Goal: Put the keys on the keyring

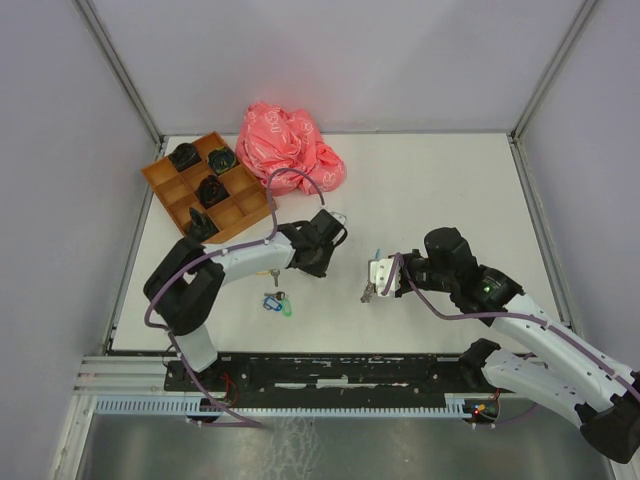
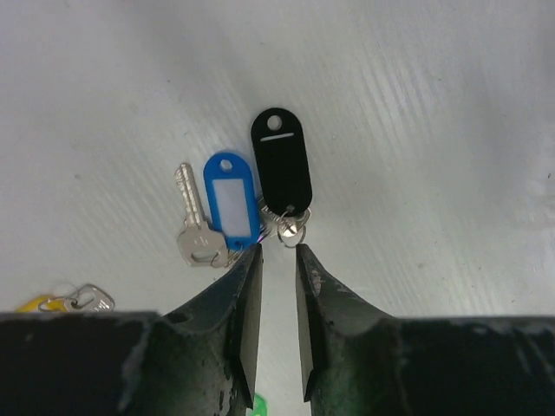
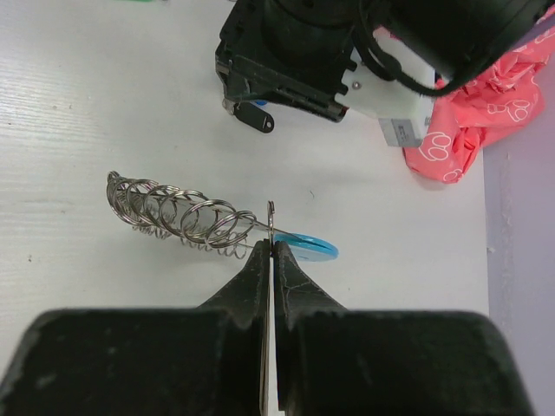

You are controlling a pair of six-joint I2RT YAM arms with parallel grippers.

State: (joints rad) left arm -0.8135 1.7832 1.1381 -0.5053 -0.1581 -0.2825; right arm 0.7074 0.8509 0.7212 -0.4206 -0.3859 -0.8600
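Just past the fingertips of my open left gripper (image 2: 279, 251) lie a black-tagged key (image 2: 281, 165), a blue-tagged key (image 2: 230, 201) and a bare silver key (image 2: 192, 224) on the white table; nothing is between the fingers. A yellow tag (image 2: 39, 303) shows at the lower left. In the top view the left gripper (image 1: 332, 230) is at mid-table, with blue and green tagged keys (image 1: 276, 303) nearer the front. My right gripper (image 3: 272, 244) is shut on the keyring (image 3: 173, 212), a coiled silvery chain with a light blue segment (image 3: 310, 246); the right gripper (image 1: 372, 284) holds it right of the left one.
A crumpled pink bag (image 1: 288, 145) lies at the back of the table. A brown compartment tray (image 1: 168, 187) with black objects stands at the back left. The left arm's wrist (image 3: 295, 52) fills the top of the right wrist view.
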